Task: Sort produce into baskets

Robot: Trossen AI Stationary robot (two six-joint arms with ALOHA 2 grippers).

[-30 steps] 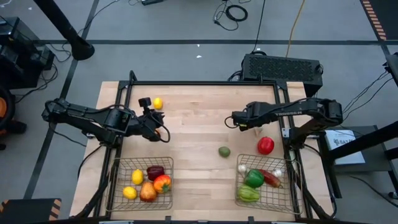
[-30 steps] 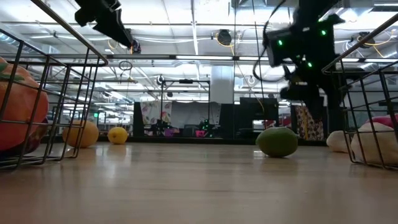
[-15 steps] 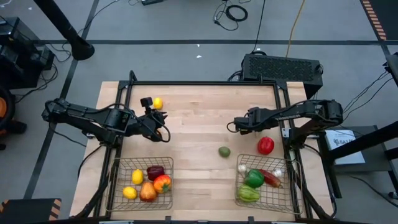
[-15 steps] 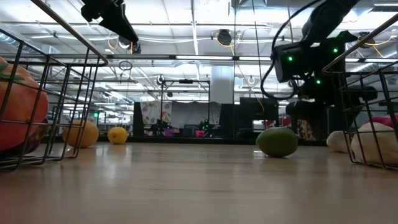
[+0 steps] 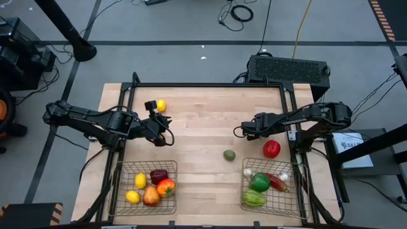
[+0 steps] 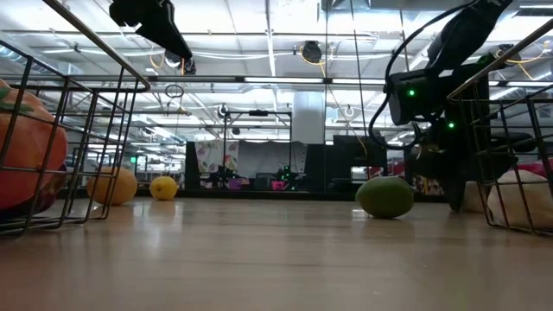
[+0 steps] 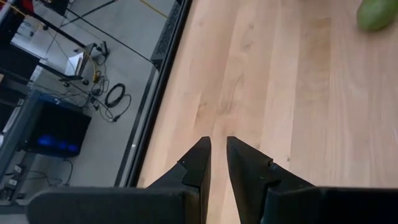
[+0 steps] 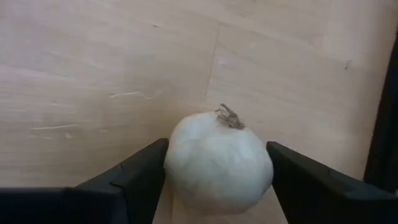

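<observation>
Between the two fingers of the right pincer [image 8: 217, 180] sits a white garlic bulb [image 8: 219, 163], stem upward, resting on the desk [image 5: 203, 159]. The fingers stand on either side of the bulb, at or very close to its flanks; whether they already press on it cannot be told.

Taking the right basket [image 5: 299, 202] as the landmark: the right pincer [image 5: 244, 130] works just beyond that basket's far left corner. The red apple [image 5: 271, 148] lies just beyond the basket's far rim, beside the pincer. The green fruit [image 5: 229, 154] lies loose just left of the basket. Inside the basket are green peppers, a red chili and pale bulbs.

Well to the left of it, the left basket [image 5: 122, 166] holds lemons, an orange and darker red pieces. Farther off, beyond that basket, one lemon [image 5: 161, 105] lies loose on the desk. The left pincer [image 7: 219, 163] hovers beside that lemon, fingers nearly pressed together and holding nothing.

Risks, as judged:
- The bulb is round and smooth. A grip set too high could squeeze it out and send it rolling.
- The apple lies close. A careless swing toward the basket could knock it away.
- The basket rim is thin wire. A low carry could catch on it.
</observation>
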